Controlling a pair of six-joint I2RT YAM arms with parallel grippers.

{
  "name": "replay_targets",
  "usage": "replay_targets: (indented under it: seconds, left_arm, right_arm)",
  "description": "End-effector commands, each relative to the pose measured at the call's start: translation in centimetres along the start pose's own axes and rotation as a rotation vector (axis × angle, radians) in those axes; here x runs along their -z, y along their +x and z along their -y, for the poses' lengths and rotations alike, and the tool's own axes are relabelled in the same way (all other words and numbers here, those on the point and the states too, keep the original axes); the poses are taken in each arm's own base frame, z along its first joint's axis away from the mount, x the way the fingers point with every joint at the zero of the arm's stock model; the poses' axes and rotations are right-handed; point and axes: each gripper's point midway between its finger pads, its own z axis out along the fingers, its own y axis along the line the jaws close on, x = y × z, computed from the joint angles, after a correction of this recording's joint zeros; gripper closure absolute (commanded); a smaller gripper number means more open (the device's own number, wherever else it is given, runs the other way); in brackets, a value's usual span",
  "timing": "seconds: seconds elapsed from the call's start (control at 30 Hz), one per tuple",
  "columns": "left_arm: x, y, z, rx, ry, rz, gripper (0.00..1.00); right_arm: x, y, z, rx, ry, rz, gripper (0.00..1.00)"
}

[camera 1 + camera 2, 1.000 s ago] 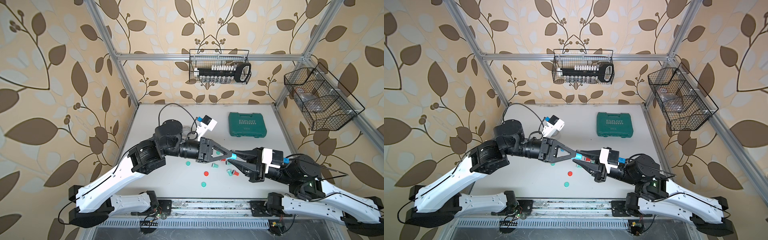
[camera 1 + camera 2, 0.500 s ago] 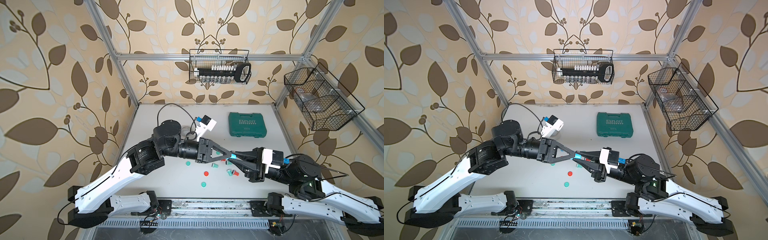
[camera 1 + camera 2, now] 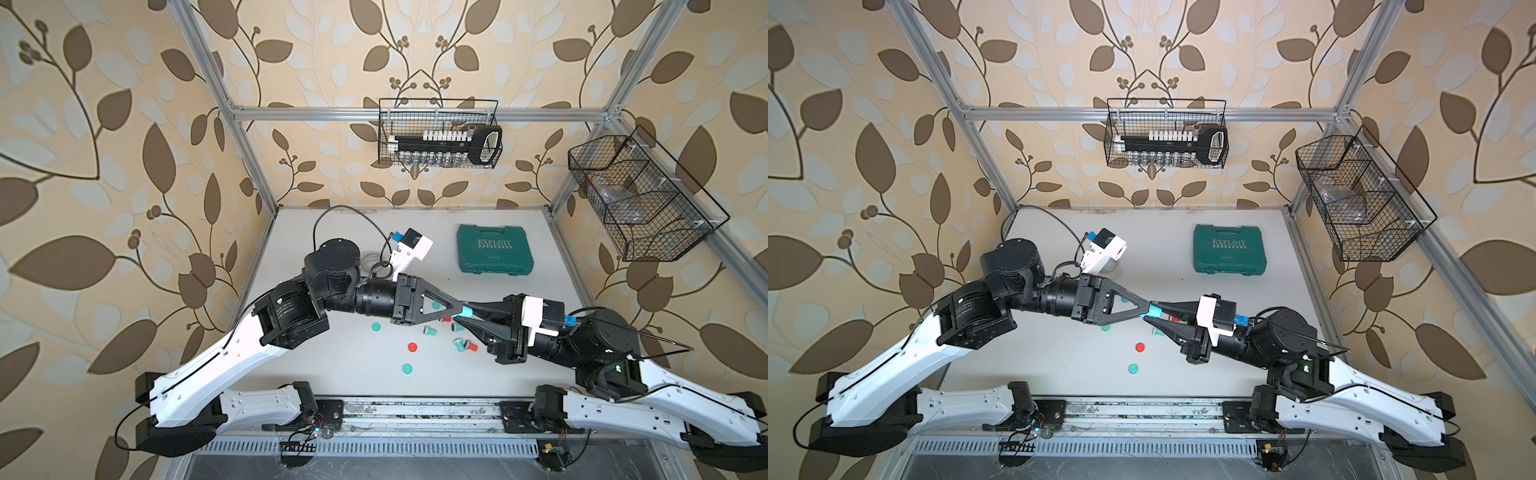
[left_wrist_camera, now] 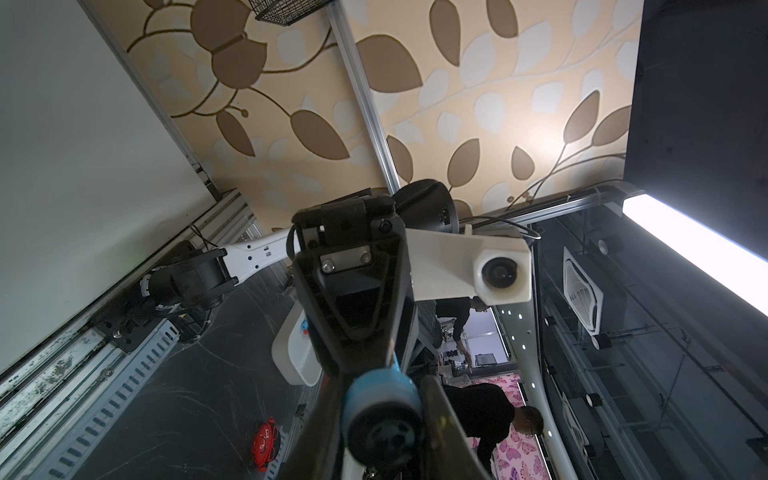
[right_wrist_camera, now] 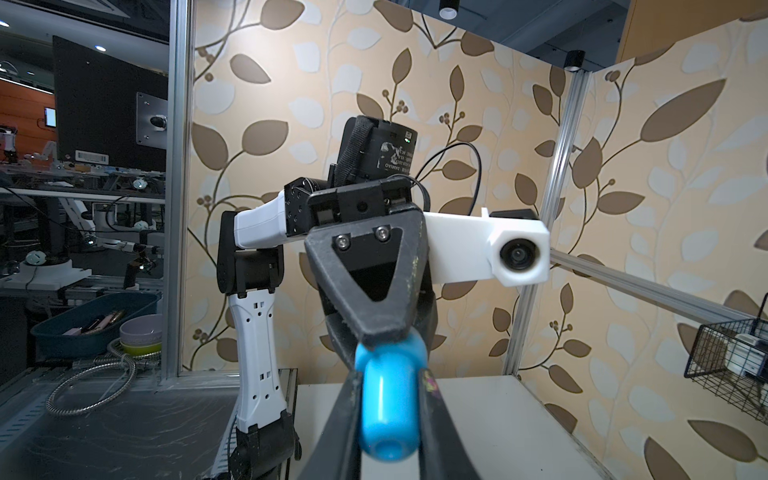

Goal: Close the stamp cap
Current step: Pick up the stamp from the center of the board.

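A blue stamp (image 3: pixel 467 311) hangs in mid-air over the table's middle, between the two gripper tips, and shows in both top views (image 3: pixel 1155 310). My left gripper (image 3: pixel 459 310) reaches in from the left and is shut on one blue end, the stamp cap (image 4: pixel 382 419), whose dark round face shows in the left wrist view. My right gripper (image 3: pixel 462 316) comes from the right. Its fingers (image 5: pixel 432 399) press on both sides of the long blue stamp body (image 5: pixel 388 409). The joint between cap and body is hidden behind the fingertips.
Loose green caps (image 3: pixel 376 327) (image 3: pixel 407 368), a red cap (image 3: pixel 412 347) and small green and red stamps (image 3: pixel 461 344) lie on the table under the arms. A green tool case (image 3: pixel 494 249) sits at the back. Wire baskets (image 3: pixel 438 133) (image 3: pixel 640 199) hang on the walls.
Both arms have shifted only slightly, keeping the blue stamp between their tips. The right jaws have closed a little tighter on it.
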Motion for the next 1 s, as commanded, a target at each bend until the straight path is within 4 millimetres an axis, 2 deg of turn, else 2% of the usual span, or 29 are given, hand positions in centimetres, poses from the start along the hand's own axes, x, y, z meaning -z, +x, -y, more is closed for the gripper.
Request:
replay_targets:
  seconds: [0.0, 0.17, 0.27, 0.47, 0.7, 0.97]
  left_arm:
    - [0.5, 0.4, 2.4, -0.056, 0.080, -0.012, 0.94]
    - [0.4, 0.5, 2.1, -0.050, 0.072, -0.017, 0.94]
    - [0.4, 0.5, 2.1, -0.049, 0.070, -0.018, 0.94]
    - [0.3, 0.6, 1.7, -0.043, 0.063, -0.021, 0.94]
    - [0.2, 0.6, 1.7, -0.041, 0.062, -0.023, 0.94]
    - [0.2, 0.6, 1.7, -0.044, 0.067, -0.026, 0.94]
  right_arm:
    - [-0.3, -0.3, -0.3, -0.015, -0.018, 0.009, 0.81]
    - [-0.1, -0.9, -0.3, -0.012, -0.019, 0.029, 0.84]
    - [0.2, -1.3, -0.2, -0.012, -0.014, 0.045, 0.77]
    - [0.6, -1.7, -0.1, -0.021, -0.005, 0.064, 0.76]
    - [0.6, -1.8, -0.1, -0.023, -0.006, 0.069, 0.79]
    - [-0.1, -0.9, 0.2, -0.038, 0.011, 0.029, 0.79]
